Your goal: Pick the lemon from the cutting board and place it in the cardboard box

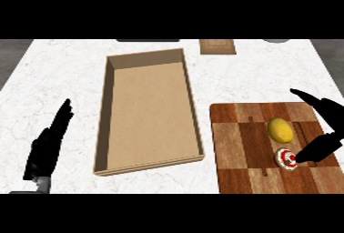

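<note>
A yellow lemon lies on the wooden cutting board at the right. My right hand hovers over the board's right side, open, with fingers spread: one points up and left past the lemon, the thumb reaches down toward a small round red-and-white item. The lemon sits free in the gap, untouched. A long open cardboard box stands in the middle of the counter, with nothing inside. My left hand rests open at the left, fingers pointing up.
The white marbled counter surrounds the box and board. A small brown flat object lies at the far edge behind the box. Dark shapes show along the counter's back edge.
</note>
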Controlling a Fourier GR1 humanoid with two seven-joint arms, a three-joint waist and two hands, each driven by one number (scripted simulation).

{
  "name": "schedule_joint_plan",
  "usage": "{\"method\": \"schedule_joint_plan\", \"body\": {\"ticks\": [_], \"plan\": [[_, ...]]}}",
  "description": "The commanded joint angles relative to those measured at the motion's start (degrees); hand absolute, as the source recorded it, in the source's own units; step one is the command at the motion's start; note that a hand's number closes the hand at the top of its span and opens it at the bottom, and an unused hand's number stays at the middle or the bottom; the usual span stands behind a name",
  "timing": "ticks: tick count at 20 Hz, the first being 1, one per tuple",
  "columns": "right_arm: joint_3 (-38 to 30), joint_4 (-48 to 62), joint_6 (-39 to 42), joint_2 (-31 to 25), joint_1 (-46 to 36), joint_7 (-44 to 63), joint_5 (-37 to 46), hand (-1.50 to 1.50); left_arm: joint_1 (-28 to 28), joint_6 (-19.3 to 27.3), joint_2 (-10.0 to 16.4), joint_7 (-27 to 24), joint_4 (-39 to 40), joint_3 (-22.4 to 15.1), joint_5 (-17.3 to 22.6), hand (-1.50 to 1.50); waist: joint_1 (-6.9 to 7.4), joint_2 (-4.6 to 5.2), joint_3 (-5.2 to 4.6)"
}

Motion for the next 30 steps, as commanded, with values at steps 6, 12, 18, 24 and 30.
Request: {"method": "schedule_joint_plan", "body": {"ticks": [6,12,18,24,30], "plan": [[-2.61,-0.84,3.57,6.13,3.54,3.86,8.15,-1.50,1.30,-1.66,-2.24,1.92,-3.71,1.41,-2.49,0.00,-0.02,-0.02,0.04],[-4.46,3.53,6.02,12.00,-0.33,3.35,14.01,-1.50,-0.96,-5.34,-3.01,-1.44,2.81,4.70,-2.70,0.00,0.08,0.06,0.03],[-8.06,1.32,6.84,15.05,3.06,1.18,17.79,-1.50,-0.07,-6.74,-4.13,-1.59,1.67,7.53,-2.86,0.00,-0.03,0.03,0.03],[-9.81,4.37,8.45,17.67,2.06,-1.15,22.30,-1.50,-0.49,-5.70,-6.60,-1.11,0.46,6.76,-6.67,0.00,0.01,0.04,0.03],[-13.18,10.45,6.64,18.31,1.33,-9.30,25.40,-1.50,-2.27,-8.33,-6.15,1.37,0.29,8.80,-6.55,0.00,0.01,0.05,0.04]]}}
